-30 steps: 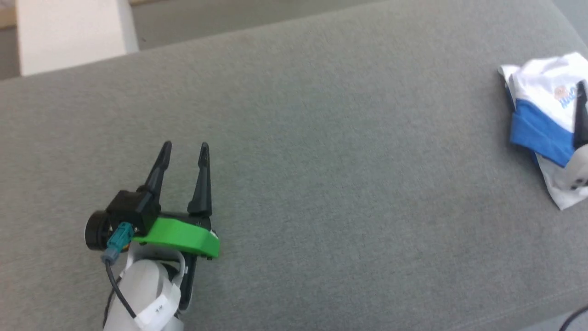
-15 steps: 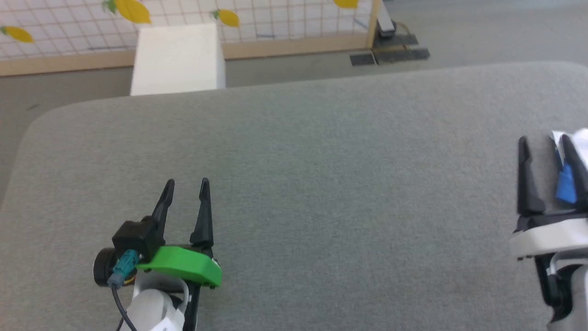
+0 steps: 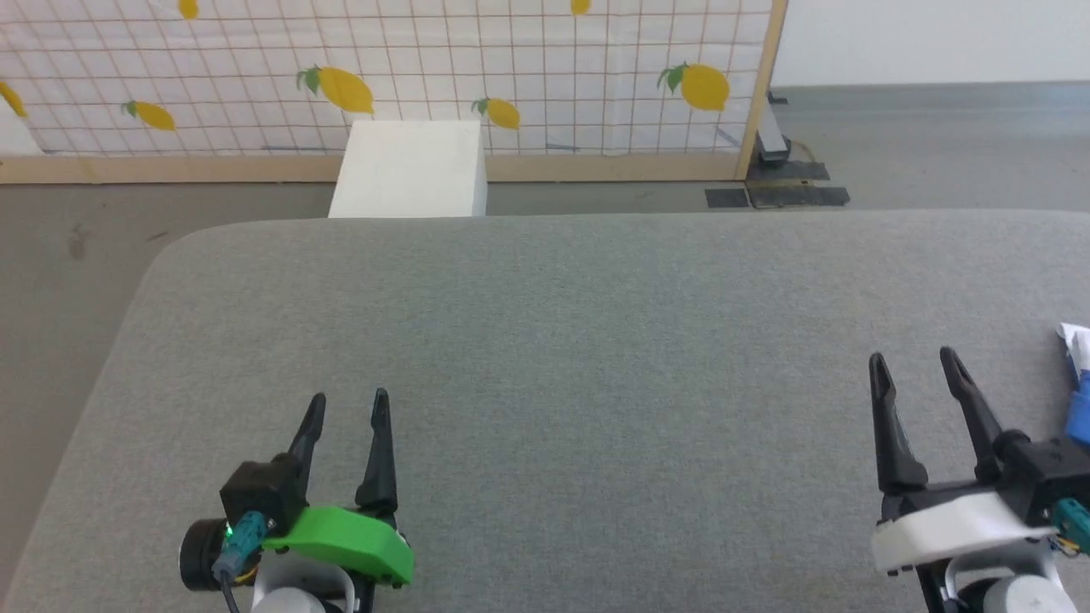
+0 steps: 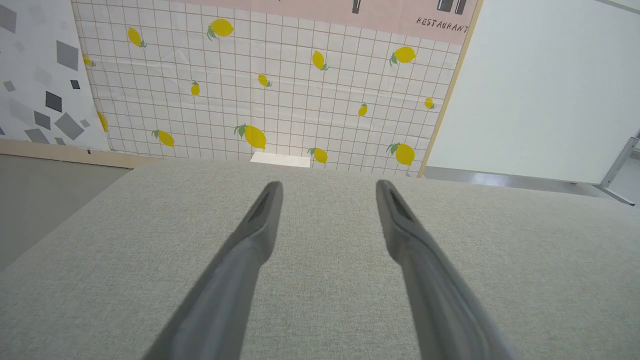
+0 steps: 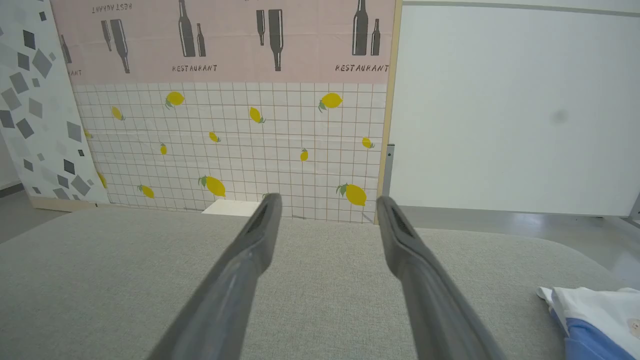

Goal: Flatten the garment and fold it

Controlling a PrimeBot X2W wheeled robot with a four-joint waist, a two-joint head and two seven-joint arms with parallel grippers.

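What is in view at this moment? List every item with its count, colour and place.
garment: one, white and blue, lying on the padded surface to the right of the right gripper, cut off by the picture's edge
padded surface: one, grey fabric, under both grippers
box: one, white, beyond the surface's far edge
lemon panel: one, white grid with yellow lemons, wooden frame, behind the box
bottle poster: one, pink with dark bottles, above the lemon panel
wall: one, plain white, right of the panel
left gripper: one, dark fingers on a green mount, open and holding nothing, lower left
right gripper: one, dark fingers on a white mount, open and holding nothing, lower right
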